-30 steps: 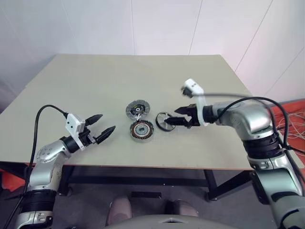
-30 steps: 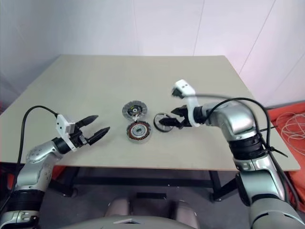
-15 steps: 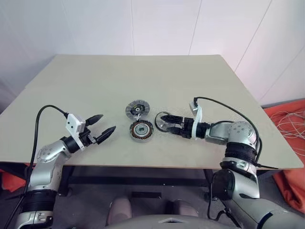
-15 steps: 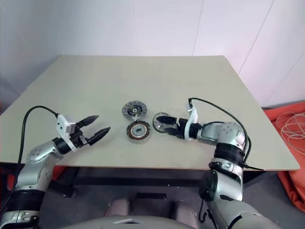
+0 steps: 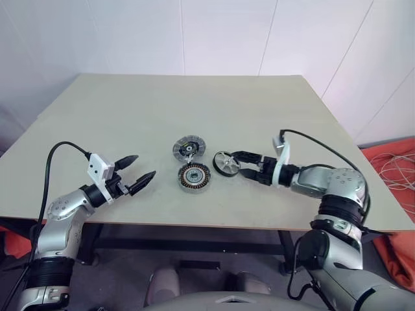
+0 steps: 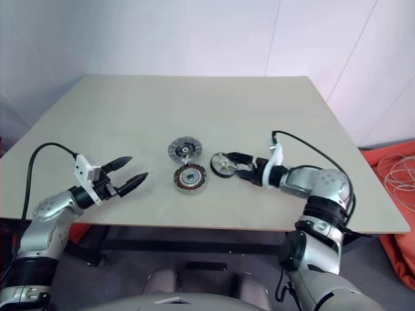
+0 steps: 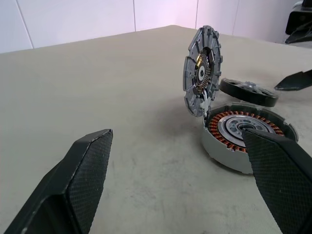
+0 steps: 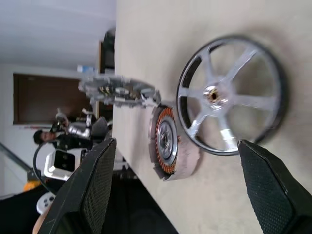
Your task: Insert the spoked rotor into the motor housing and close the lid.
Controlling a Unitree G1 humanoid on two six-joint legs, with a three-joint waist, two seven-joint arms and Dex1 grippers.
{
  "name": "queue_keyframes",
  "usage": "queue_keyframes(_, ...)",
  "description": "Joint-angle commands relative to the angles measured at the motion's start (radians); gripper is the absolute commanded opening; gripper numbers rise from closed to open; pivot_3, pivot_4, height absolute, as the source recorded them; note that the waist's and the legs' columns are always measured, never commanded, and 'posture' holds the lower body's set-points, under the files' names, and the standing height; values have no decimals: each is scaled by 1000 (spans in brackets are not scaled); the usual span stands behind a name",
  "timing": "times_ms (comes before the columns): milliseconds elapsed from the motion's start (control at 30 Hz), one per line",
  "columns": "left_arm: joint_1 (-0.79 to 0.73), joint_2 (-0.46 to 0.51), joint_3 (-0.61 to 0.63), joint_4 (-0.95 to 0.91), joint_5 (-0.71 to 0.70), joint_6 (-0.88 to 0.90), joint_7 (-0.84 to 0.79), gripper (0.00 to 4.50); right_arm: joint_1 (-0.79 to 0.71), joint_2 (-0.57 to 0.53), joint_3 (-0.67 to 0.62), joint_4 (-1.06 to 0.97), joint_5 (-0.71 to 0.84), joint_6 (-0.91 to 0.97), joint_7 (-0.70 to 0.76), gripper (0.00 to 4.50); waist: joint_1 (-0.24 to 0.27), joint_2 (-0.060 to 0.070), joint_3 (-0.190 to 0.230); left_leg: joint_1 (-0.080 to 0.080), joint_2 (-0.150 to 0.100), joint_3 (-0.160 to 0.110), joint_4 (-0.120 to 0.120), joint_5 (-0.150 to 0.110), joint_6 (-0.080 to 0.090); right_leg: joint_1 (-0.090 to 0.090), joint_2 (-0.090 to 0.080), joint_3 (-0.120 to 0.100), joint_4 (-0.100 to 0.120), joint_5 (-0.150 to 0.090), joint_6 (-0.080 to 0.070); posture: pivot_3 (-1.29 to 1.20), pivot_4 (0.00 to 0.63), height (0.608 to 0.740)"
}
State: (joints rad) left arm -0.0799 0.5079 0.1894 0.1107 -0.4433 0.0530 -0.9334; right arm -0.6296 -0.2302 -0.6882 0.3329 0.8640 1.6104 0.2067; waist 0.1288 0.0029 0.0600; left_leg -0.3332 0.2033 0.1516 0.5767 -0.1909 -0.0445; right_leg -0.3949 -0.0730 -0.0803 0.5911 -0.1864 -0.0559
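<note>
The spoked rotor (image 5: 225, 162) lies flat on the table, silver with a dark rim. Just left of it sits the motor housing (image 5: 194, 177), its copper windings showing. The lid (image 5: 189, 148) stands tilted up from the housing's far edge, and the left wrist view shows the lid (image 7: 202, 70) nearly upright. My right gripper (image 5: 240, 163) is open and low over the table, its tips close by the rotor's right edge with nothing held. In the right wrist view the rotor (image 8: 231, 95) lies ahead of the spread fingers. My left gripper (image 5: 137, 168) hangs open, well left of the housing.
The tan table (image 5: 130, 116) stretches bare behind the parts. White walls stand beyond it. A black cable (image 5: 318, 146) loops off my right wrist. The table's front edge runs just below both arms.
My right arm has dropped its elbow and rolled its wrist, and the gripper has come down a little, close by the rotor. The rotor, housing, lid and left gripper stay put.
</note>
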Motion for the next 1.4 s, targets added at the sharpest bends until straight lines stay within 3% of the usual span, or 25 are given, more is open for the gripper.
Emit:
queue_keyframes(33,-30,8,7,-19,-10,-2,-5,4500,4,-26,-12,9,22,4,-12,4486,0,0,0,0,0,0,0,0,0,0,0,0,0,0,0,0,0,740)
queue_keyframes(333,-34,4,5,-19,-8,-3,-6,4500,39,43,4,37,-47,-8,-9,4486,-4,0,0,0,0,1,-1,0,0,-2,0,0,0,0,0,0,0,740)
queue_keyframes(767,-36,7,7,-24,-6,-4,-1,4500,-33,163,-33,82,-64,-94,-56,4486,-6,1,-1,0,1,1,-1,1,-1,-2,0,-1,0,0,0,0,0,740)
queue_keyframes(867,-36,8,8,-25,-7,-3,-1,4500,-34,166,-37,82,-64,-102,-66,3922,-5,1,-1,0,1,1,-1,1,-1,-2,0,-1,0,0,0,0,0,740)
queue_keyframes(1200,-29,6,10,-27,-7,-5,2,4500,-34,169,-54,79,-66,-140,-113,366,-5,1,-1,0,1,1,-2,1,-1,-3,0,0,0,0,0,0,0,740)
queue_keyframes(1400,-30,5,9,-26,-7,-4,2,4500,-58,158,-95,32,-26,-71,-122,286,-4,2,-1,0,0,1,-2,1,-1,-3,0,0,0,0,0,0,0,740)
